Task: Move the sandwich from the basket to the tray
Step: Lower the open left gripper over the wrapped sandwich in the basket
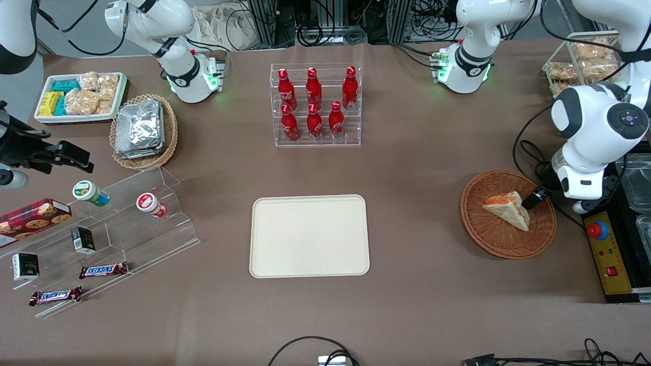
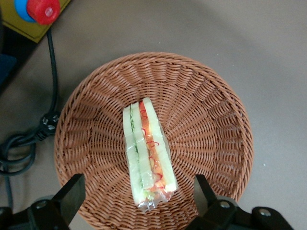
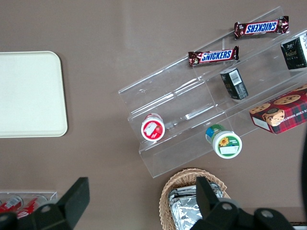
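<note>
Your left gripper [image 2: 136, 194] hovers, fingers apart, over the wrapped sandwich [image 2: 146, 155] in the wicker basket [image 2: 216, 105] near the working arm's table edge (cream tray [image 1: 309, 236] waiting mid-table); slippery film could let the wedge slide out.

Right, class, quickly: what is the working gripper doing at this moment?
Gripper: open, holding nothing, hovering over the sandwich in the basket, one finger on each side of it.

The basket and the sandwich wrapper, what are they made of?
The basket looks like woven wicker, reddish-brown and matte, with visible strands. The sandwich seems wrapped in clear, shiny plastic film, crinkled at its end. The gripper hovers over it, fingers spread.
</note>
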Robot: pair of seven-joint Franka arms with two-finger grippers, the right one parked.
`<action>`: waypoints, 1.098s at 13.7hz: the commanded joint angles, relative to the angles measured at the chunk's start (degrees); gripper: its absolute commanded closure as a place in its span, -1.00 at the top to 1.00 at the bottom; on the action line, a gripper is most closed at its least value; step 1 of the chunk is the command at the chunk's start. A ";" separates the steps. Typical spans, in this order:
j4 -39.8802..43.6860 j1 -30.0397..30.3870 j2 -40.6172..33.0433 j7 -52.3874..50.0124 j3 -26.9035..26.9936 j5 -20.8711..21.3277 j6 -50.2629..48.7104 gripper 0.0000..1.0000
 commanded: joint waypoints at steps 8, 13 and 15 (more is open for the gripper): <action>-4.78 -0.59 5.12 -7.97 -0.40 0.58 11.00 1.00; -6.28 -0.50 7.41 -8.50 -0.40 0.67 15.13 1.00; -6.46 -0.50 7.58 -8.50 -0.40 0.67 15.67 1.00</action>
